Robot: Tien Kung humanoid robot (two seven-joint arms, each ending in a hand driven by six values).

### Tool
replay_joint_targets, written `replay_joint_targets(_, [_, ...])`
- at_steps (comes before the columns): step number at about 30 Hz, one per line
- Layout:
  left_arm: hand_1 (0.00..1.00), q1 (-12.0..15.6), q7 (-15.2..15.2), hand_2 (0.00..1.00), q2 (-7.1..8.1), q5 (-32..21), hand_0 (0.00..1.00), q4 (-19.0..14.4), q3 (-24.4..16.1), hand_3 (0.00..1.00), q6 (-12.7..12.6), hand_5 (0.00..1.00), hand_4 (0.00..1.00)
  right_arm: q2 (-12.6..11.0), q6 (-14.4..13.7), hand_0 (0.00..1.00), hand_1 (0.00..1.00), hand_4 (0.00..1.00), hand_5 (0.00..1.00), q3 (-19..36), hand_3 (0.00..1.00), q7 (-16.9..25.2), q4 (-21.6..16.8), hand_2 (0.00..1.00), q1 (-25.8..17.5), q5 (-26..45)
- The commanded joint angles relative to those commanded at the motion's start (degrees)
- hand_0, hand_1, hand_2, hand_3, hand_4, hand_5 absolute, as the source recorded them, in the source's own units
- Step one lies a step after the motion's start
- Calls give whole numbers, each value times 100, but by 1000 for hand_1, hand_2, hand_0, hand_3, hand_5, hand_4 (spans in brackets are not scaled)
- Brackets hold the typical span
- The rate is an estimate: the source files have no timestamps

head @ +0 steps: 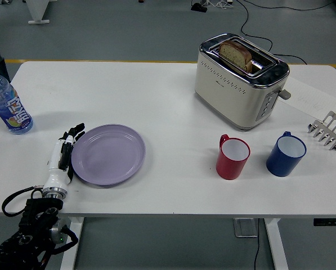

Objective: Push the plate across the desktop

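Note:
A round lilac plate (108,154) lies flat on the white table (156,101), left of the middle. My left hand (65,153) comes in from the lower left, fingers straight and together, its edge set against the plate's left rim. It holds nothing. My right arm is out of view.
A water bottle (7,104) stands at the far left. A red mug (233,157) and a blue mug (286,153) stand right of the plate. A cream toaster (240,79) with bread stands behind them. A metal rack (328,130) sits at the right edge.

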State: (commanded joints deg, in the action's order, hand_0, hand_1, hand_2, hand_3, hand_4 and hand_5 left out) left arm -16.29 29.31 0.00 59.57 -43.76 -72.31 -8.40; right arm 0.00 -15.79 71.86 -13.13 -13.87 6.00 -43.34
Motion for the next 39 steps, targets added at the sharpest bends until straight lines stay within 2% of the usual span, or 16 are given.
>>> replay_joint_targets(15, [866, -159, -53, 874, 0, -252, 857, -36, 410, 796, 15, 998, 457, 0, 30, 704, 672, 464, 403, -8, 635, 21, 11, 779, 46, -21])
replay_joint_targets(27, [863, -263, -65, 874, 0, -373, 851, -133, 1063, 792, -4, 998, 458, 0, 48, 703, 672, 465, 400, 4, 635, 53, 24, 779, 82, -46])
replay_joint_targets(39, [863, -380, -30, 874, 0, -386, 853, -229, 1420, 790, -52, 998, 456, 0, 54, 703, 671, 468, 402, 32, 635, 76, 29, 780, 95, -73])
